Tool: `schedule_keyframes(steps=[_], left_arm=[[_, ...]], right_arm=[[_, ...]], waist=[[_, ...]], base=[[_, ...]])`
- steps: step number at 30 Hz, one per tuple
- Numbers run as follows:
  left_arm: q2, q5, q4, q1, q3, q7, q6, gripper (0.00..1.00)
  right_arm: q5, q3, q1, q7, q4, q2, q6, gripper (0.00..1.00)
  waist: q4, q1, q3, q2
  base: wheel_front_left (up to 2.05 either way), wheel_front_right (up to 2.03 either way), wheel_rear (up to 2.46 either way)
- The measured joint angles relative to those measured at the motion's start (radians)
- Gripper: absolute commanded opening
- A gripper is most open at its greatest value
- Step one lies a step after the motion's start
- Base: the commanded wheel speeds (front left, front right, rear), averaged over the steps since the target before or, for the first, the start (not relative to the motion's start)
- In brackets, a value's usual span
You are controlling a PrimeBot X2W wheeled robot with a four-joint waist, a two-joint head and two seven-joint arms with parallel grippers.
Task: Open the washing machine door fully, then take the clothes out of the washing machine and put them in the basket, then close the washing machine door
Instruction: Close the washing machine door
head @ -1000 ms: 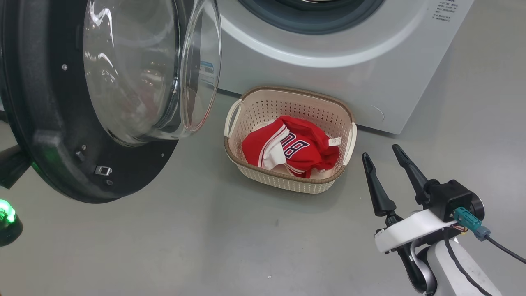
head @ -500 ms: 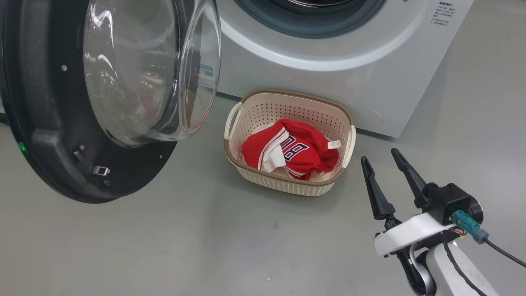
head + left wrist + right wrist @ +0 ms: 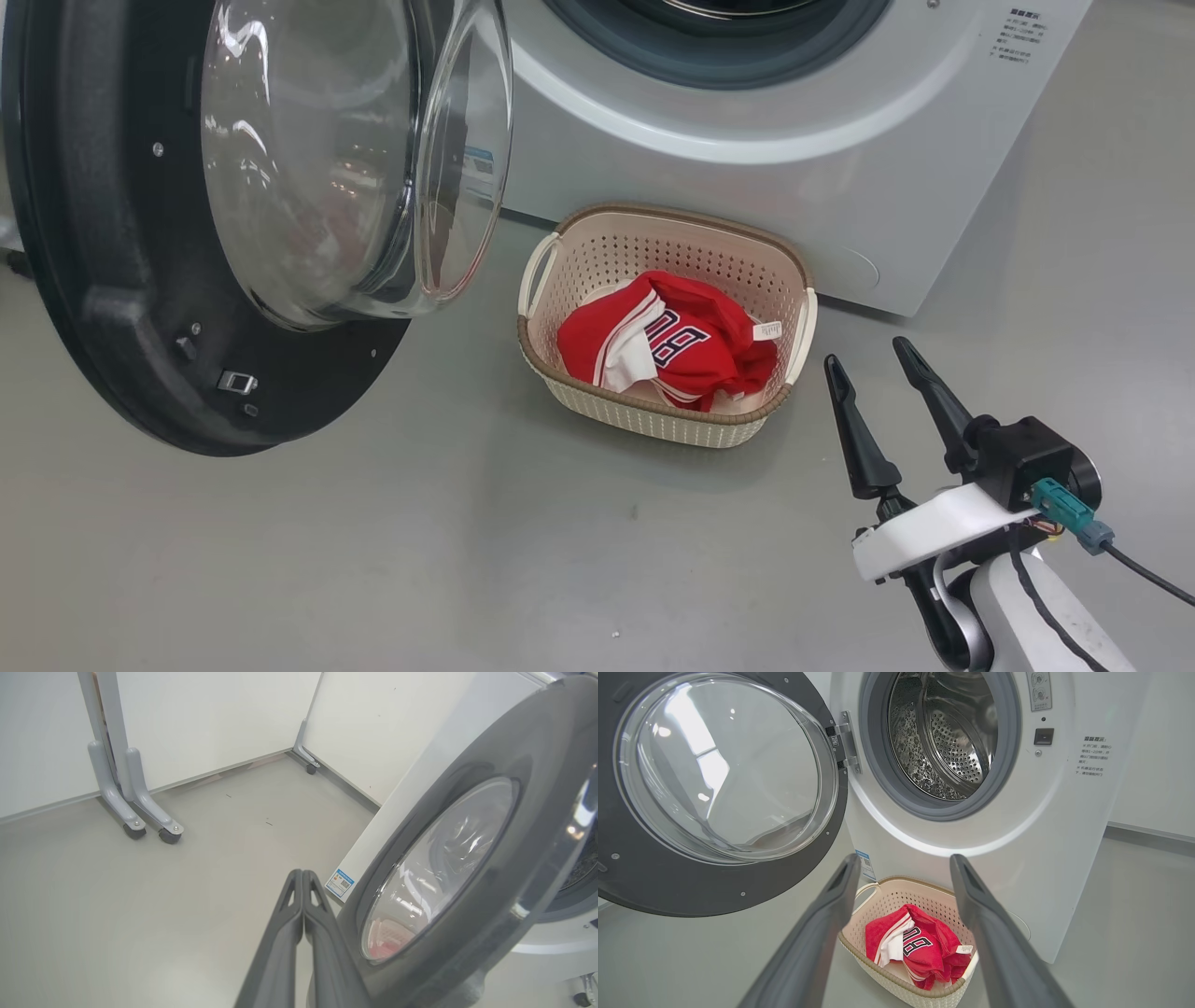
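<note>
Currently right fingers (image 3: 856, 439) wide, empty; left fingers (image 3: 286, 942) together (beside door (image 3: 490, 756))

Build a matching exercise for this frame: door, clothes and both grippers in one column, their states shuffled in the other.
1. door
2. clothes
3. left gripper
4. right gripper

a. fingers pressed together
b. lying in the basket
c. swung open on its hinge
d. fingers spread apart, holding nothing

Pairs: 1-c, 2-b, 3-a, 4-d

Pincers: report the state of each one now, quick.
Left pincer: shut, holding nothing, beside the washing machine door.
Right pincer: open, holding nothing, near the basket.
</note>
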Motion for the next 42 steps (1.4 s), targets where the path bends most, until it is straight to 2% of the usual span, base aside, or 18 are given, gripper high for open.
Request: schedule_keyframes(steps=[6, 14, 22, 23, 24, 25, 35, 42], left_arm=[[-0.003, 0.071, -0.065, 0.118, -0.099, -0.177, 0.0, 0.0], [-0.019, 0.16, -0.065, 0.249, -0.159, -0.428, 0.0, 0.0], [-0.041, 0.173, -0.058, 0.304, -0.176, -0.588, 0.0, 0.0], [-0.043, 0.175, -0.058, 0.309, -0.183, -0.609, 0.0, 0.29], [-0.043, 0.186, -0.058, 0.316, -0.193, -0.633, 0.0, 0.87], [-0.043, 0.204, -0.058, 0.322, -0.199, -0.656, 0.0, 1.0], [-0.041, 0.262, -0.008, 0.368, -0.244, -0.797, 0.0, 1.0], [-0.037, 0.277, 0.016, 0.373, -0.263, -0.813, 0.0, 1.0]], right_arm=[[0.0, 0.0, 0.001, 0.0, 0.0, 0.0, 0.0, 1.0], [0.0, -0.002, 0.006, 0.0, 0.0, 0.0, 0.0, 1.0], [0.0, -0.002, 0.019, 0.0, 0.001, 0.002, 0.0, 1.0], [0.0, -0.002, 0.019, 0.0, 0.001, 0.002, 0.0, 1.0], [0.0, -0.002, 0.019, 0.0, 0.001, 0.003, 0.0, 1.0], [0.0, -0.003, 0.019, 0.0, 0.001, 0.003, 0.0, 1.0], [0.0, -0.004, 0.019, 0.0, 0.002, 0.007, 0.0, 1.0], [0.0, -0.004, 0.019, 0.0, 0.002, 0.011, 0.0, 1.0]], waist=[[0.005, 0.0, -0.003, 0.0], [0.007, 0.0, -0.011, 0.0], [0.005, 0.0, -0.015, 0.0], [0.005, 0.0, -0.015, 0.0], [0.005, 0.0, -0.016, 0.0], [0.005, 0.0, -0.016, 0.0], [0.002, 0.0, -0.023, 0.0], [0.0, 0.0, -0.026, 0.0]], base=[[0.0, 0.0, 0.0], [0.0, 0.0, 0.0], [0.0, 0.0, 0.0], [0.0, 0.0, 0.0], [0.0, 0.0, 0.0], [0.0, 0.0, 0.0], [0.0, 0.0, 0.0], [0.0, 0.0, 0.0]])
